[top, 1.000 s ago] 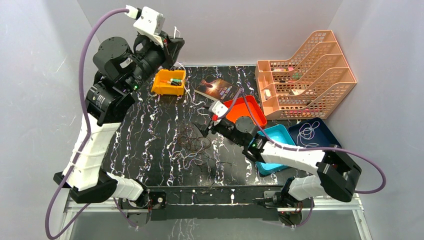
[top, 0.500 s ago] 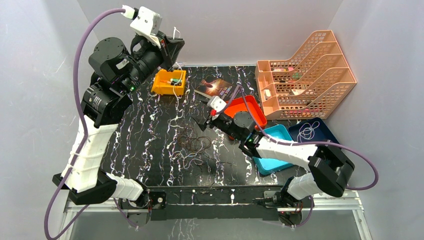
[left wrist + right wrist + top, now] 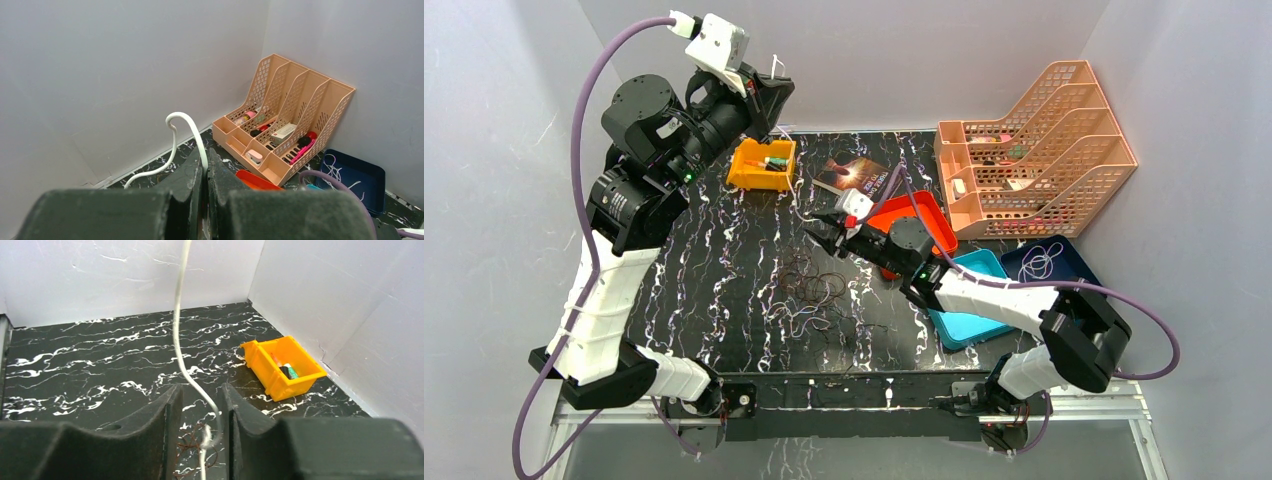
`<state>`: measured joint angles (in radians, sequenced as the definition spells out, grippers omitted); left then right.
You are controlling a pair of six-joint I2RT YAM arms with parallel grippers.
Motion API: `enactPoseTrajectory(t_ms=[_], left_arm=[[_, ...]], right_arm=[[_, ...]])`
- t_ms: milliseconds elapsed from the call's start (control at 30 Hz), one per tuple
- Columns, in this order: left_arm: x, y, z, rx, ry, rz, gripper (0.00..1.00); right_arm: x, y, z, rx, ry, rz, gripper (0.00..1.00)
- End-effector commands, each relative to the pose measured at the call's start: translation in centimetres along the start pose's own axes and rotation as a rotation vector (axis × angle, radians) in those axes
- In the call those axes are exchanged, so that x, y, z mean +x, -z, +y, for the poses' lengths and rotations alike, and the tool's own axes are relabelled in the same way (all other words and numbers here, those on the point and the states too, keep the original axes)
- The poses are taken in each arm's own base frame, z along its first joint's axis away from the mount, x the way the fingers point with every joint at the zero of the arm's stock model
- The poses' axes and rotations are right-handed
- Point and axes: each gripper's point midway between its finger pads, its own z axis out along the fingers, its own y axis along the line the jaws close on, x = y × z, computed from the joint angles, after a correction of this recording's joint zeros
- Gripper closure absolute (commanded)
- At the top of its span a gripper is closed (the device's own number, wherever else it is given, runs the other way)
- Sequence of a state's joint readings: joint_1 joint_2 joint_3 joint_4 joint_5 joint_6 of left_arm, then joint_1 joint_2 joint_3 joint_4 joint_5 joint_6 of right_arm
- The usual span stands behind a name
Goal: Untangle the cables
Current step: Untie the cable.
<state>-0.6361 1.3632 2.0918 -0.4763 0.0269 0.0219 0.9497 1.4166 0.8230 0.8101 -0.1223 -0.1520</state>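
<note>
- L gripper (image 3: 771, 92) is raised high over the back-left corner of the table (image 3: 714, 260). Its fingers (image 3: 192, 172) are pressed together, clamped on the white cable (image 3: 176, 131).
- In the L wrist view the white cable curls into a hook above the tips, then trails down-left.
- From above, the white cable runs down from that grip, past the right side of the yellow bin (image 3: 762, 165), to the R gripper (image 3: 822, 236).
- R gripper is well above mid-table, just behind the tangle. Its fingers (image 3: 170, 407) are apart w/ a clear gap.
- The white cable hangs thru that gap, nearer the right-hand finger, not pinched. Can't tell if it brushes the finger.
- Dark cables (image 3: 812, 292) are loose brown/black loops lying flat at table centre, just in front of the R gripper. A few brown loops show below the gap in the R wrist view.
- Yellow bin sits back-left w/ small items inside.
- Book (image 3: 859, 175) lies flat btwn the yellow bin & the red tray (image 3: 921, 215).
- Peach file rack (image 3: 1034, 150) stands in the back-right corner w/ small bits in its lower slots.
- Teal tray (image 3: 972, 300) & dark blue tray (image 3: 1064, 268) sit side by side in front of the rack. A loose white cord (image 3: 1039, 262) lies in the blue one.
</note>
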Motion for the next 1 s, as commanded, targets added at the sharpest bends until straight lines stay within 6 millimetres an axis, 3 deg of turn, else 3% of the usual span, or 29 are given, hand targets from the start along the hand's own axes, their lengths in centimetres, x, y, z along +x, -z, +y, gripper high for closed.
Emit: enactPoseTrajectory(t_ms=[0,267,467,500,667,967], left_arm=[[-2.1,1.4,-0.2,0.016,0.008,-0.058,1.0],[-2.1,1.3,-0.2,0.016,0.008,-0.056,1.0],[-1.8,1.4,-0.2,0.013,0.008,-0.051,1.0],[-1.9,1.4,-0.2,0.013,0.007,-0.052,1.0],[-1.9,1.4,-0.2,0.015,0.008,-0.054,1.0],[-2.0,1.2,-0.5,0.032,0.014,-0.055,1.0]], right_arm=[[-2.3,-0.7,-1.8,0.068,0.002,-0.057,0.64],[-1.6,-0.6,-2.4,0.098,-0.029,-0.031,0.99],[-1.6,0.3,-2.8,0.127,-0.046,-0.031,1.0],[-1.6,0.5,-2.8,0.129,-0.045,-0.031,0.99],[-1.4,1.3,-3.1,0.152,-0.047,-0.029,0.64],[-1.4,0.4,-4.4,0.2,-0.014,-0.028,0.54]])
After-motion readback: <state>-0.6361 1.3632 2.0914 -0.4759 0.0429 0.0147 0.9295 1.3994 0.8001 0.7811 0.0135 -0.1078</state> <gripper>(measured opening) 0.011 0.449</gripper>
